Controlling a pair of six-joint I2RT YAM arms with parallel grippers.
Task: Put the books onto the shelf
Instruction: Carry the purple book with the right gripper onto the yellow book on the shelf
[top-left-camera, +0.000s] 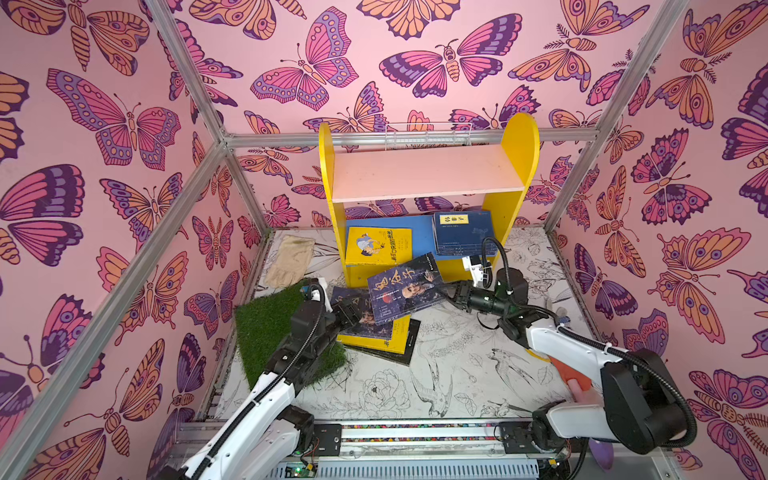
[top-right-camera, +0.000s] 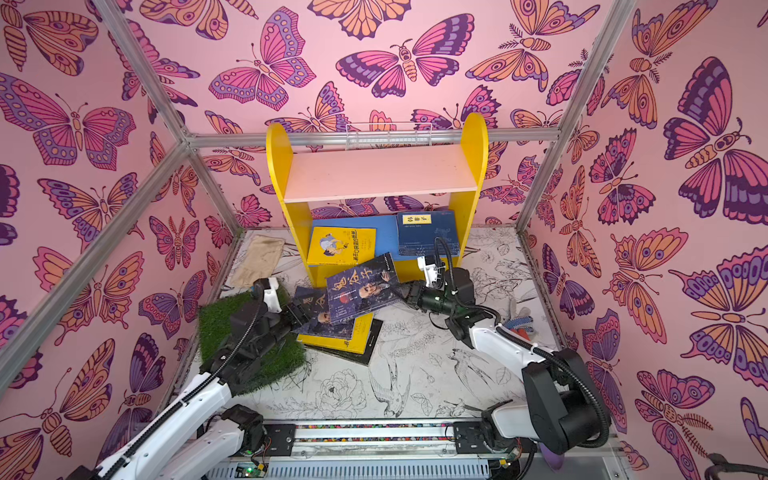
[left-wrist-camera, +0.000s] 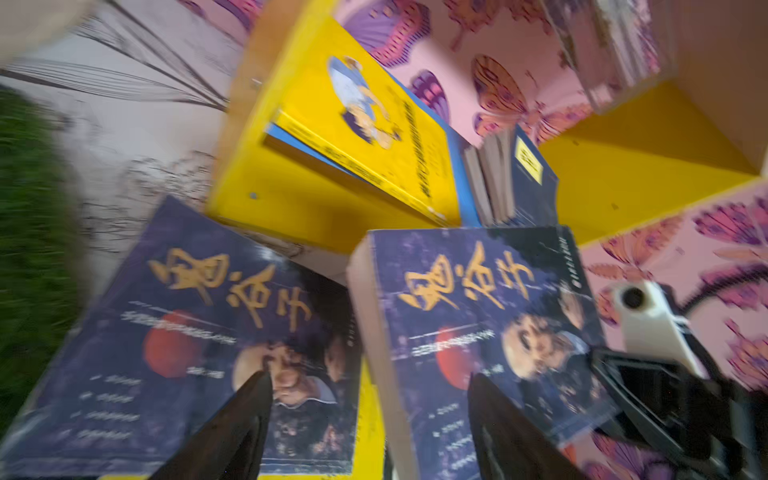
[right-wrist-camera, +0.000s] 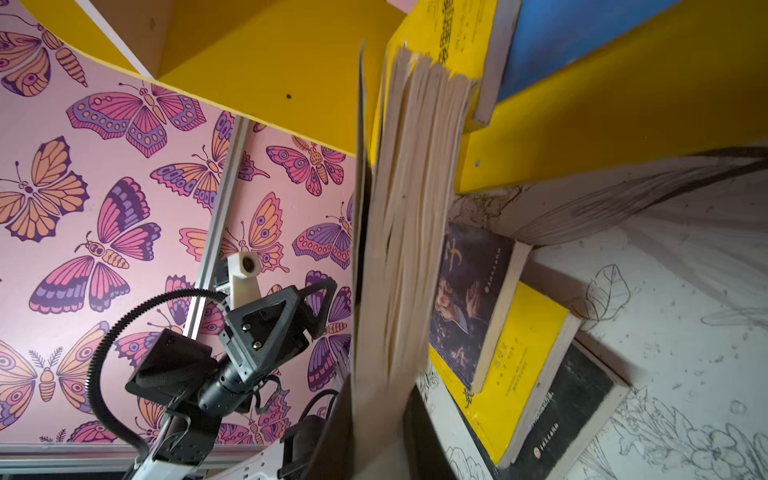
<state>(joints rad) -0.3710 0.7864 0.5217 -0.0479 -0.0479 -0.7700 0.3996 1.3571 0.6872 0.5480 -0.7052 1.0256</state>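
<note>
Before the shelf (top-left-camera: 515, 158), the right tool (top-left-camera: 445, 291) clamps the portrait book (top-left-camera: 403, 286) edgewise (presumably for sliding in); the left tool (top-left-camera: 351, 313) stands apart at the stack (top-left-camera: 386, 337).

Yellow shelf (top-left-camera: 519, 137), pink butterfly walls (top-left-camera: 124, 124), dark blue portrait book (top-left-camera: 405, 286), green turf (top-left-camera: 266, 328)

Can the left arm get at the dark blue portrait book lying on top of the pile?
Probably yes. The left hand is open right beside that book, whose cover lies bare toward it. The twin copy gripped by the right hand overhangs its other side and may crowd a grasp.
</note>
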